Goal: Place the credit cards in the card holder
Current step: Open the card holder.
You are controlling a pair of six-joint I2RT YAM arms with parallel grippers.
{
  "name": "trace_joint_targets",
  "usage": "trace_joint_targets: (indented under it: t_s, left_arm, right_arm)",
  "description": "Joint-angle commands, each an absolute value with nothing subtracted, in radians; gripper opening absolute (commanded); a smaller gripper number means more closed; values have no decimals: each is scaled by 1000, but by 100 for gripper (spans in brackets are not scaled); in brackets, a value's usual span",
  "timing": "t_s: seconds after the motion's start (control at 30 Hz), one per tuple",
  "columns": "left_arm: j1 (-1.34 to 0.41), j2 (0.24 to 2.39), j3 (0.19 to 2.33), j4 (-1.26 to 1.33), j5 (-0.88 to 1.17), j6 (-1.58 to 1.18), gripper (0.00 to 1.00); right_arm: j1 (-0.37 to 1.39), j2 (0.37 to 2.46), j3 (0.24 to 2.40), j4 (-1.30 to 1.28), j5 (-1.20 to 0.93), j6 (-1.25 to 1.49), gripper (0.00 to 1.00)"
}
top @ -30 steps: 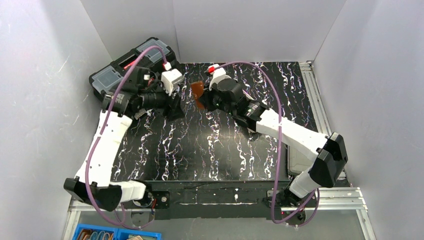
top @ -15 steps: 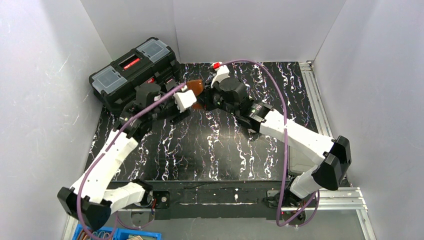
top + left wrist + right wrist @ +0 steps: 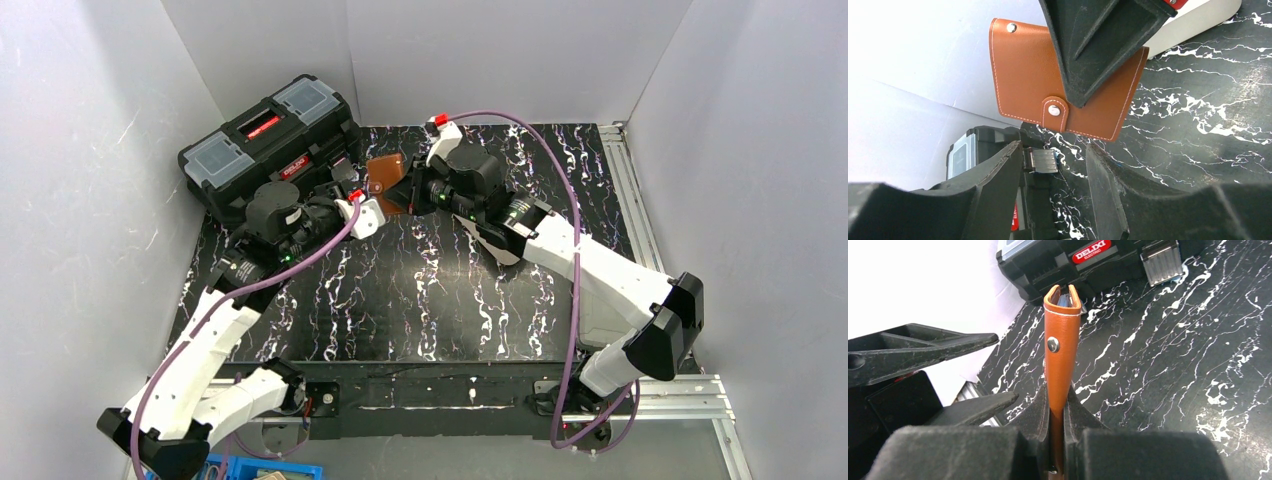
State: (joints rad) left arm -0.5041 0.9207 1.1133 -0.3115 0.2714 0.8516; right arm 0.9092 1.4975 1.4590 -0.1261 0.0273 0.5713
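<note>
The card holder [image 3: 383,172], a brown leather wallet with its snap strap fastened, hangs above the table at the back. My right gripper [image 3: 408,192] is shut on its right edge. The right wrist view shows it edge-on, upright between the pads [image 3: 1057,395], with a grey-blue edge inside the fold at the top. My left gripper [image 3: 338,193] is just left of the card holder and apart from it. In the left wrist view the card holder [image 3: 1023,75] is above my left gripper [image 3: 1054,150], which is open and holds nothing. No credit cards are in view as separate things.
A big black toolbox [image 3: 268,135] stands at the back left, close behind the left gripper; its metal latch [image 3: 1043,161] shows between the left fingers. White walls close in the table on three sides. A blue bin [image 3: 240,468] sits below the near edge.
The left arm has turned so that its gripper faces the card holder, and its jaws have narrowed a little. The right gripper has lifted the card holder slightly.
</note>
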Motion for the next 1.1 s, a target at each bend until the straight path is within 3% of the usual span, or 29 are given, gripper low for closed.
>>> trace_joint_targets:
  t_s: [0.0,0.43,0.83,1.07]
  left_arm:
    - [-512,920,1113,-289,294,867,48]
    - [-517,949,1115,-267,276,887,48]
    - [-517,979,1120,-241,241,909,35]
    - [-533,997,1119,-228,221,903,33]
  right_arm:
    - [909,1484,1520,-95,-24,596,1]
    - [909,1492,1525,-74,-104,653,1]
    - [909,1497,1518,-47,-182,699,1]
    - [908,1513,1549,-31,-218,749,1]
